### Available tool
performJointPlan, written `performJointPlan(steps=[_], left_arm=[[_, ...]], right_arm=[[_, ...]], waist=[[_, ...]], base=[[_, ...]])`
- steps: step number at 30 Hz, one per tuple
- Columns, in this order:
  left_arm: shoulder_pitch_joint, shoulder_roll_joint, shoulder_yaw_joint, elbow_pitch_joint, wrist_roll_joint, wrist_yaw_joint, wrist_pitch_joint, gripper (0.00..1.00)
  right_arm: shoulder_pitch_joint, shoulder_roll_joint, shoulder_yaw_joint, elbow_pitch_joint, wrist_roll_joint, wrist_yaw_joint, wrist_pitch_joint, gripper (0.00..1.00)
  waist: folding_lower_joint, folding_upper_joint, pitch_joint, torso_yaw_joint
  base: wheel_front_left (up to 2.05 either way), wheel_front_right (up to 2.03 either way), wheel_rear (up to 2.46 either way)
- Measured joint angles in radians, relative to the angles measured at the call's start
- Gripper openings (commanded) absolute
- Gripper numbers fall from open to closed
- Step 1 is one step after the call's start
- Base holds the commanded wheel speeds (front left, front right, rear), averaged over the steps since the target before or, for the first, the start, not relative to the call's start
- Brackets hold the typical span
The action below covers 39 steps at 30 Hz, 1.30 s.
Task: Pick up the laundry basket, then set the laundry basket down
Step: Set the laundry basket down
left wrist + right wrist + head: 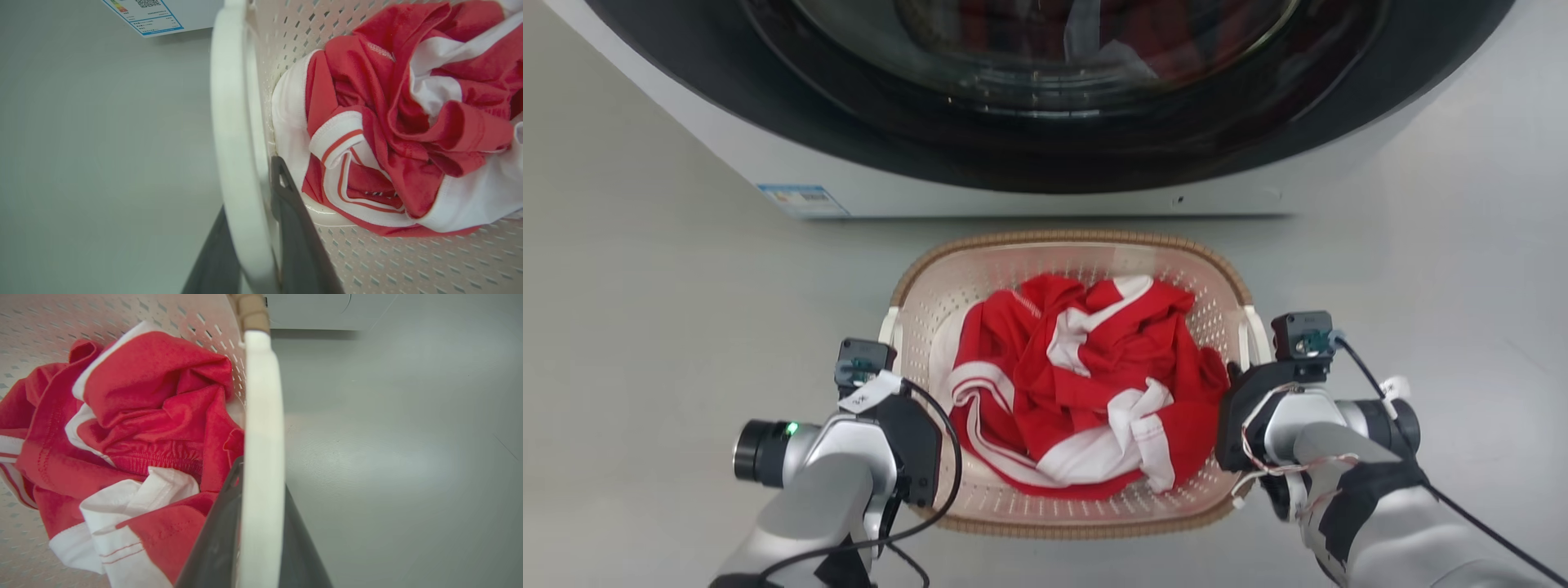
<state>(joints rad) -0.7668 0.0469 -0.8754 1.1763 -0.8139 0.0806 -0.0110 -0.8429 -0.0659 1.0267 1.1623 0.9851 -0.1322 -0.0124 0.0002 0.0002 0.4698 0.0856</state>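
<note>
The laundry basket is cream-white and perforated with a brown woven rim, and it sits in front of the washer with red and white clothes piled inside. My left gripper is at its left white handle. In the left wrist view the handle runs between the two dark fingers, which are shut on it. My right gripper holds the right white handle the same way, with one finger inside the basket and the other outside. I cannot tell whether the basket is touching the floor.
The washer stands just beyond the basket, its dark round door facing me, with a blue-edged label at its lower left corner. Grey floor spreads on both sides of the basket.
</note>
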Motion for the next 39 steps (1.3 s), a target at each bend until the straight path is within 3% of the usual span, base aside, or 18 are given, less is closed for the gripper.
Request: performJointPlan(steps=[22, 39], left_arm=[[-0.173, -0.002, 0.001, -0.015, 0.017, 0.013, -0.046, 0.00], [-0.255, -0.006, 0.008, 0.004, 0.021, 0.013, -0.098, 0.00]], right_arm=[[-0.197, -0.006, -0.022, 0.062, -0.035, 0.000, -0.068, 0.00], [-0.264, -0.007, -0.024, 0.077, -0.044, 0.001, -0.127, 0.00]], waist=[[0.0000, 0.0000, 0.316, 0.017], [-0.0003, -0.0001, 0.386, 0.036]], base=[[0.00, 0.00, 0.00], [0.00, 0.00, 0.00]])
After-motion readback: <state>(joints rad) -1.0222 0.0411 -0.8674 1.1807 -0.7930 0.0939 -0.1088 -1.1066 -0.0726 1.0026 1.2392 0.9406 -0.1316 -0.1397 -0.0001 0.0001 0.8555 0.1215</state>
